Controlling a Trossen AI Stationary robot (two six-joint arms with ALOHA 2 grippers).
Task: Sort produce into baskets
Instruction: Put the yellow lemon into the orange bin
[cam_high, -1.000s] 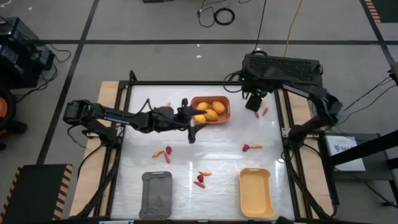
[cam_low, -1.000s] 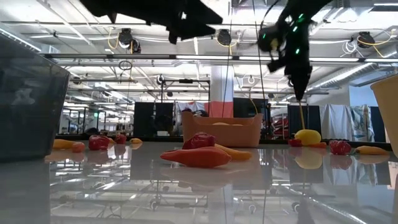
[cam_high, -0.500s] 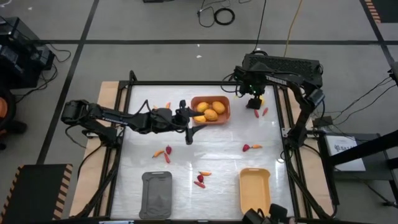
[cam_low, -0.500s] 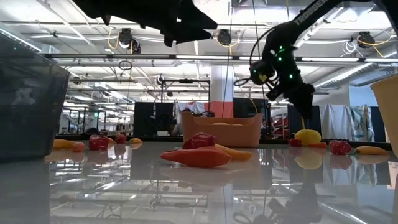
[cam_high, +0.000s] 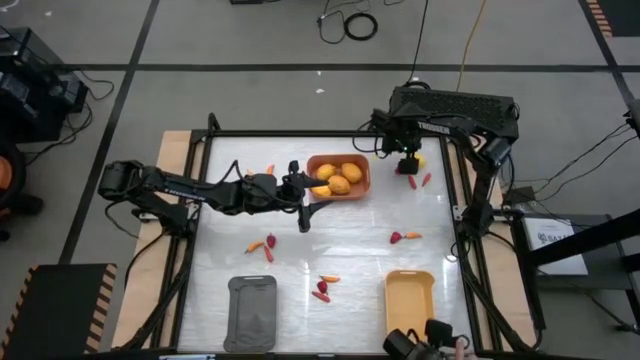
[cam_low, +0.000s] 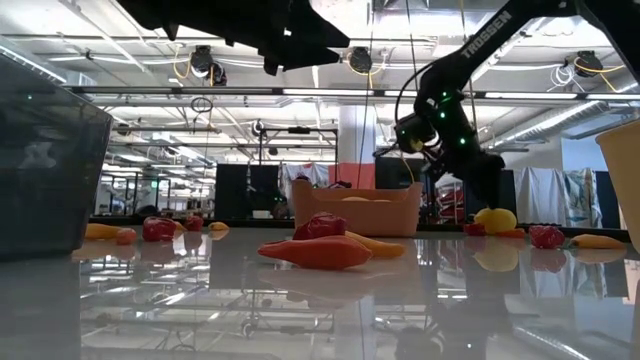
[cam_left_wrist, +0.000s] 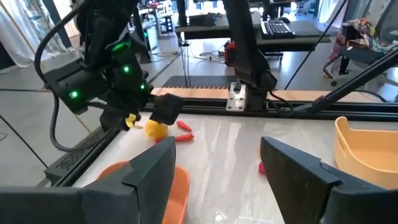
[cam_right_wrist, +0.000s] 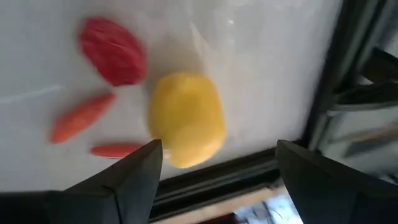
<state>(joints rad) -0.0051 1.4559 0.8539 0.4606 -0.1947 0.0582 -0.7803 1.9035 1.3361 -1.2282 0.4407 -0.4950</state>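
High view: the right gripper (cam_high: 409, 160) is at the table's far right corner, over a yellow fruit (cam_high: 418, 159). The left gripper (cam_high: 308, 190) hovers beside the orange basket (cam_high: 338, 176), fingers apart, empty.

Right wrist view: the fingers (cam_right_wrist: 134, 177) are spread wide; the fruit (cam_right_wrist: 186, 119) lies on the table between them, beside a red berry (cam_right_wrist: 113, 51).

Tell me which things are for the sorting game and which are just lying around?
For sorting:
- orange-brown tray holding yellow-orange lemons
- dark grey tray
- pale yellow tray
- loose yellow lemon under the open right gripper
- thin orange carrots
- small red berries
- open left gripper

Just lying about:
- black cables on the floor
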